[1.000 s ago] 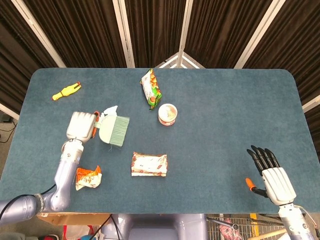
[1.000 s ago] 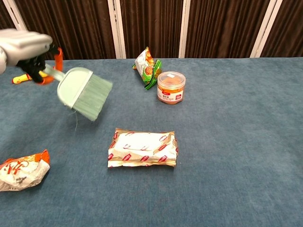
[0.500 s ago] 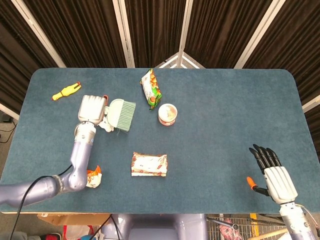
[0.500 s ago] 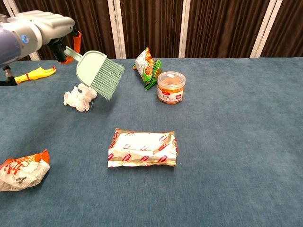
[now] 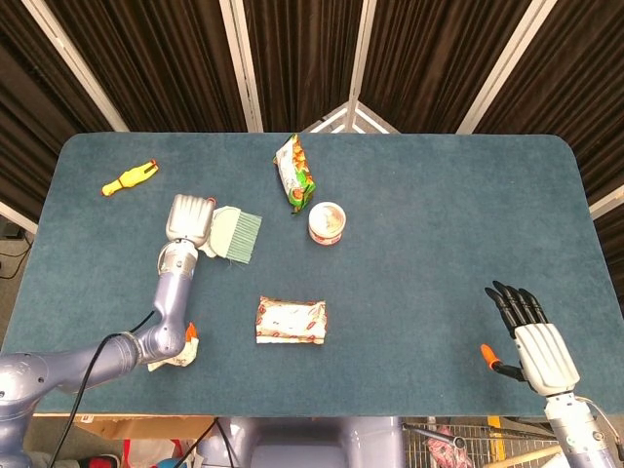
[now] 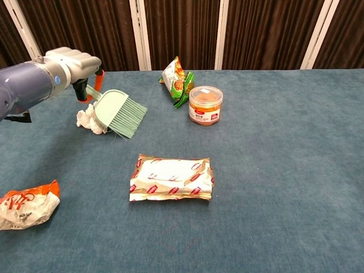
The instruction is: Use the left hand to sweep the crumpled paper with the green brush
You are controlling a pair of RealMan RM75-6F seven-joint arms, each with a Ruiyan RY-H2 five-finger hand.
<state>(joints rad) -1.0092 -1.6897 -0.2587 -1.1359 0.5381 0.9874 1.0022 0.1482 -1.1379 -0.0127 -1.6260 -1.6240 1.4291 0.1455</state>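
The crumpled paper (image 6: 88, 120) lies at the chest view's left, partly hidden behind the green brush (image 6: 119, 114), whose bristles touch the surface (image 6: 273, 187) beside it. The left hand (image 6: 73, 63) grips the handle. The sweep looks barely begun. The right hand (image 5: 534, 336), lower right overhead, rests with fingers spread, holding nothing.

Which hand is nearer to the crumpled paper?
Left. The left hand hovers right beside the crumpled paper, holding the green brush. The right hand is far across the table.
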